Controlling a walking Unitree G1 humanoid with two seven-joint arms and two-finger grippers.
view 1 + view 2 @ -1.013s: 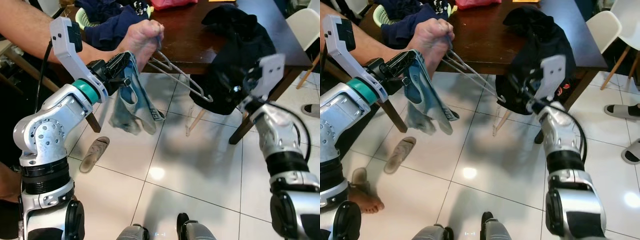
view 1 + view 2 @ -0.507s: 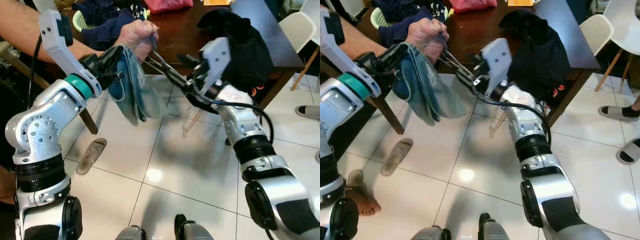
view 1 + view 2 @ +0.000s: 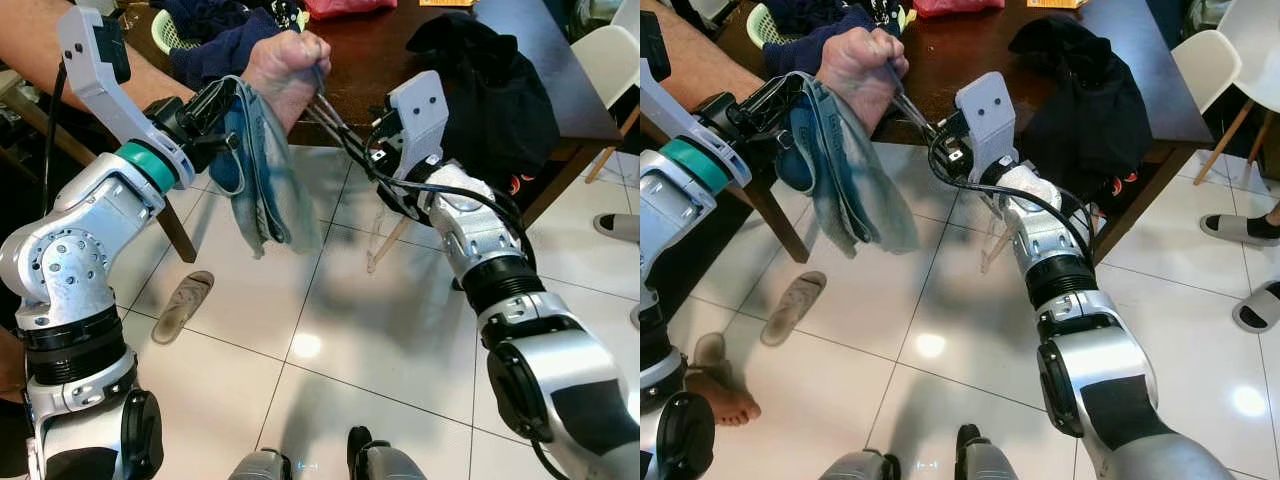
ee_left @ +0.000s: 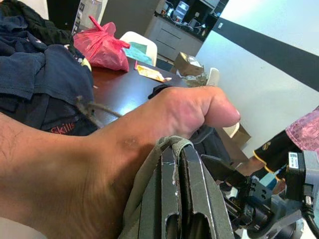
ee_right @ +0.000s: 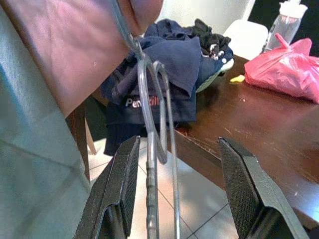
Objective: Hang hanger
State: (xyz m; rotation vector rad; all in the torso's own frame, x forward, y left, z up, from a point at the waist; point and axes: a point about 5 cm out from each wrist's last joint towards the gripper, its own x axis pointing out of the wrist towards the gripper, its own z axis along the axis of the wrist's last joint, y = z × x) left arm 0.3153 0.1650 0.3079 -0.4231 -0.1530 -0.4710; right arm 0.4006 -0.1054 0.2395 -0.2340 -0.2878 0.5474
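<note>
A person's hand (image 3: 285, 65) holds thin metal wire hangers (image 3: 340, 135) over the table's near edge. My left gripper (image 3: 215, 110) is just left of that hand, shut on a blue-grey cloth (image 3: 260, 180) that hangs down from it. The left wrist view shows its fingers (image 4: 174, 199) pressed together with the cloth (image 4: 144, 199) between them, under the hand (image 4: 164, 109). My right gripper (image 3: 940, 140) reaches in from the right and is open. In the right wrist view the hanger wires (image 5: 149, 149) run between the spread fingers of that gripper (image 5: 178, 144).
A dark wooden table (image 3: 380, 60) carries navy clothes (image 3: 215, 45), a green basket (image 3: 170, 35) and a red bag (image 3: 340, 8). A black garment (image 3: 490, 80) drapes over its right edge. A white chair (image 3: 610, 60) stands right. A slipper (image 3: 180, 305) lies on the tiled floor.
My right arm has swung from the far right across to the hangers and now has its fingers around the wires. The left gripper keeps the cloth beside the person's hand.
</note>
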